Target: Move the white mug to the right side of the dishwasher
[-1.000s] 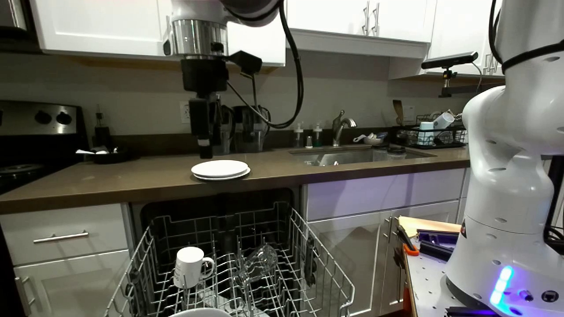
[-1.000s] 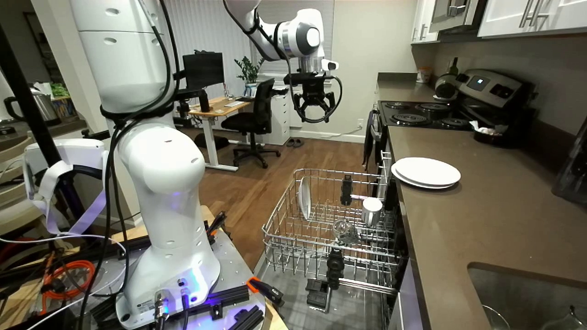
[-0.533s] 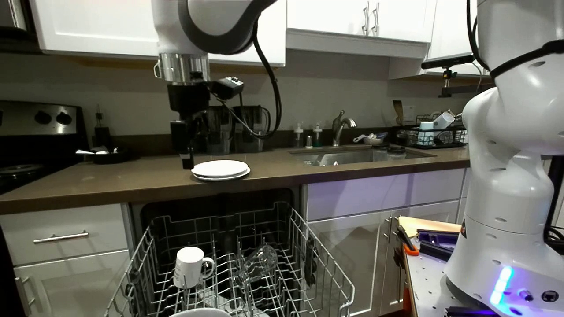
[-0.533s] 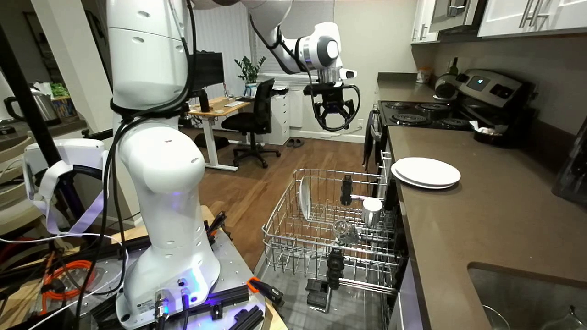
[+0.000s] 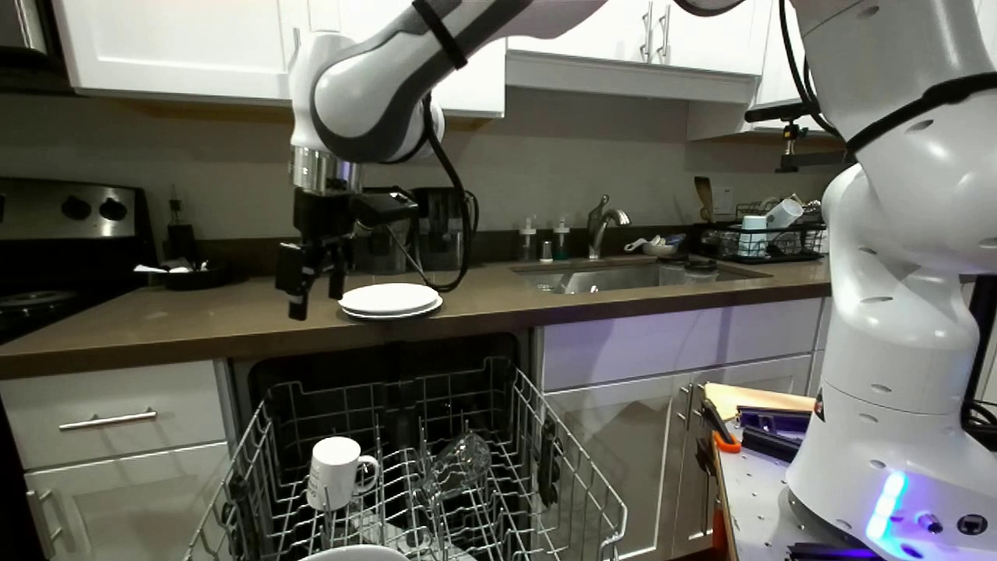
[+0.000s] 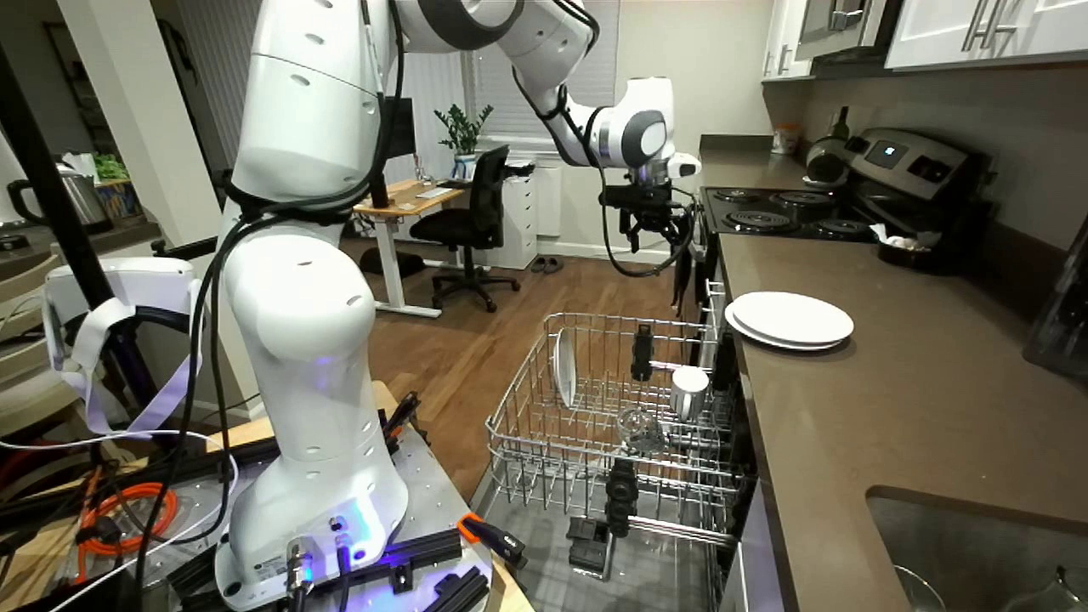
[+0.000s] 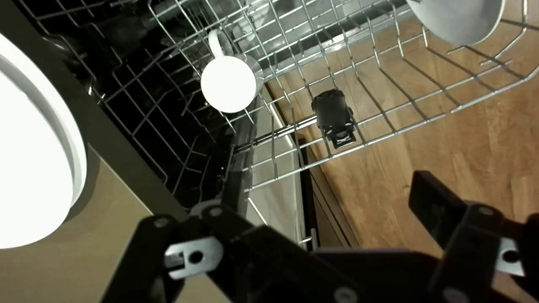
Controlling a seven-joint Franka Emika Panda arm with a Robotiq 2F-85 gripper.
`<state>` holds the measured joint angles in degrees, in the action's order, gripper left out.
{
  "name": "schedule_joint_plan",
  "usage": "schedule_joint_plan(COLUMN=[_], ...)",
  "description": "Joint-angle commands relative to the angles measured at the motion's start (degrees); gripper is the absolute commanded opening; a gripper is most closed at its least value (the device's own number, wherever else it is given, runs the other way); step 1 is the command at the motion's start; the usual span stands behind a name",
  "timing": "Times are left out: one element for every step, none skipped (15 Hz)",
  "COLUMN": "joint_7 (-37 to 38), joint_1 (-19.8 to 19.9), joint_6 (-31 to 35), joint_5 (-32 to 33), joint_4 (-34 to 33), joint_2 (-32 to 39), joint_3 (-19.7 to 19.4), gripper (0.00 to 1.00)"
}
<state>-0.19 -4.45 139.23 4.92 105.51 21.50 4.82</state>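
The claw [image 7: 313, 195] hangs wide — well apart from the white mug [image 5: 330, 477]. The mug sits in the dishwasher rack [image 5: 576, 446], near a clear glass [image 5: 467, 458]

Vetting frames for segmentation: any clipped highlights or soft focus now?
Wrist view: round end of the white mug and the upper plate clipped near-flat white; tool blurred, close to the lens. Both exterior views: blue base light saturated.

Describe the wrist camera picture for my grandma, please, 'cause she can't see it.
A white mug sits in a wire dishwasher rack, seen from above. The black robot fingers, spread wide and holding nothing, show near the bottom. On the left, stacked white plates rest on a counter.
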Motion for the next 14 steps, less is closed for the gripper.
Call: schedule_joint_plan(joint_7=[-2.4, -1.9, -1.7, -1.8, -0.5, -0.5, -0.5, -0.5, -0.5, 0.4, 0.8, 1.9, 2.2, 2.8], joint_1=[1.5, 1.4, 1.3, 1.4, 0.8, 0.8, 0.8, 0.8, 0.7, 0.0, -0.5, -1.4, -1.9, -2.6], joint_6=[7.2, 8.6, 9.6, 9.6, 7.6, 7.8, 7.8, 7.8, 7.8, 8.1, 9.2, 10.9, 12.5, 15.0], joint_5=[-1.0, 0.0, 0.1, 0.1, -0.2, -0.2, -0.2, -0.2, -0.1, 0.9, 1.6, 3.3, 4.5, 6.3], joint_4=[2.3, 2.9, 3.4, 3.9, 2.6, 2.8, 2.8, 2.7, 2.6, 2.6, 2.5, 2.7, 2.8, 2.8], joint_2=[1.9, 2.5, 3.1, 3.3, 3.2, 3.6, 3.7, 3.7, 3.7, 4.4, 5.7, 6.5, 7.3, 8.5], joint_3=[-0.9, -1.7, -2.0, -2.3, -2.4, -2.6, -2.6, -2.6, -2.6, -3.1, -3.5, -4.6, -5.3, -6.4], gripper=[1.0, 1.0, 1.0, 1.0, 1.0, 1.0, 1.0, 1.0, 1.0, 1.0, 1.0, 1.0, 1.0, 1.0])
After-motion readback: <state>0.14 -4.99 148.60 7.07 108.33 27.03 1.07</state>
